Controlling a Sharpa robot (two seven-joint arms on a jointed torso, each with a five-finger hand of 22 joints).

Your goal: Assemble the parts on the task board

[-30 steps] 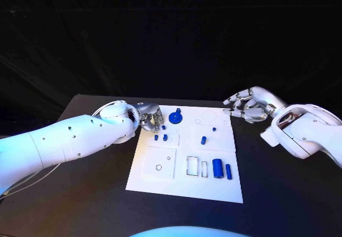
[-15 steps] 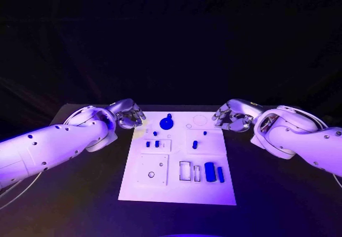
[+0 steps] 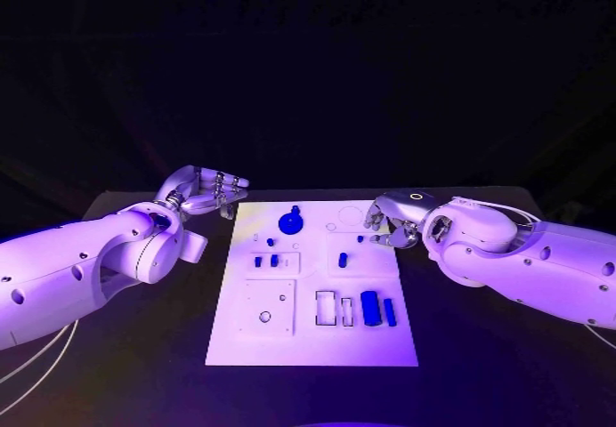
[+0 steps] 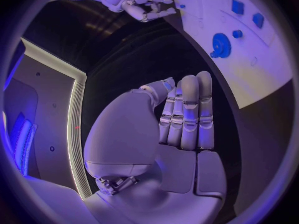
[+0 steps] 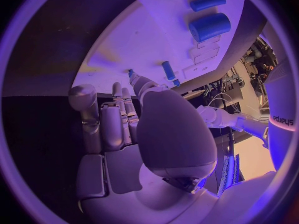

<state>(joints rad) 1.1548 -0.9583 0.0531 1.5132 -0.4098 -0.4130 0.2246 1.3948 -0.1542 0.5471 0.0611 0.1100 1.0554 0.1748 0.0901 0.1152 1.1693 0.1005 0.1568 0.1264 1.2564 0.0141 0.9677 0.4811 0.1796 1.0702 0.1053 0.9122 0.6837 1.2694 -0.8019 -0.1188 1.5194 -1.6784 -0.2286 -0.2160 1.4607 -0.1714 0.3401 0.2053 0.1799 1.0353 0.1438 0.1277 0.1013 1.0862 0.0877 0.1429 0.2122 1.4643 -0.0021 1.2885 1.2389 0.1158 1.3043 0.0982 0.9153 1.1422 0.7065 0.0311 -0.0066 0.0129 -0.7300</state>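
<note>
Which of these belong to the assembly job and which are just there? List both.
Belong to the job:
- task board
- round blue part at the board's far end
- two small blue parts side by side
- small blue peg
- large blue cylinder and thinner blue bar beside it

Just there:
- black table
- left hand and right hand, neither holding a part

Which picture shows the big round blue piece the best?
The head view: the big round blue piece sits whole on the task board, seen from above. The left wrist view shows it too, sideways and bent. The right wrist view shows other blue parts instead.
</note>
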